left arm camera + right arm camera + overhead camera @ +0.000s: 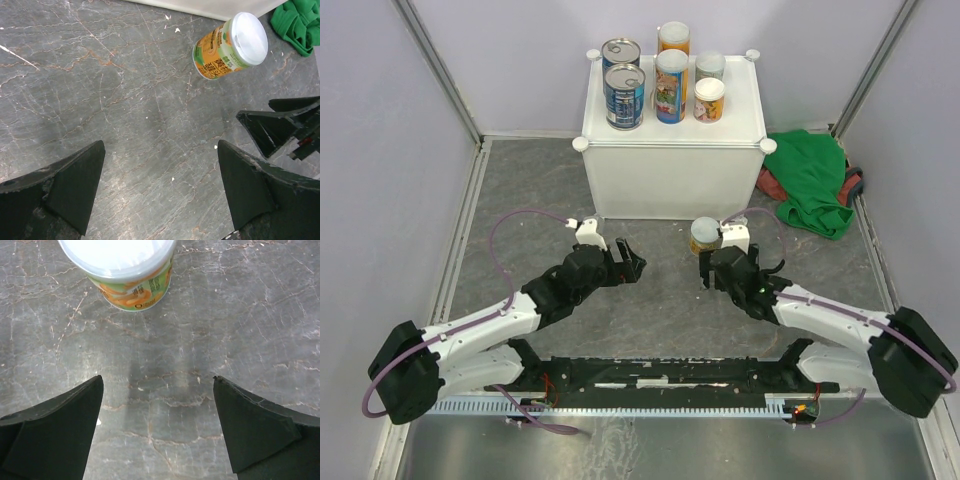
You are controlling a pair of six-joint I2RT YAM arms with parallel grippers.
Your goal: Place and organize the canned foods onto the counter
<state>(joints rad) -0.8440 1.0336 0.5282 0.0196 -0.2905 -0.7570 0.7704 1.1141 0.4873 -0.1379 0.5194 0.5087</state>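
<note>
The white counter (672, 160) stands at the far middle with several cans on top: two dark blue cans (624, 95) on the left, two tall orange-labelled cans (671, 86) in the middle, two small pale-lidded cans (709, 99) on the right. One yellow/orange can with a pale lid (703, 236) stands on the floor in front of the counter. It also shows in the left wrist view (230, 46) and the right wrist view (122, 270). My right gripper (710, 262) (157, 382) is open and empty just short of it. My left gripper (632, 258) (160, 147) is open and empty over bare floor to its left.
A green cloth (812, 180) lies on the floor to the right of the counter, also in the left wrist view (297, 25). Grey walls close in the sides and back. The right gripper's fingers (272, 127) show in the left wrist view.
</note>
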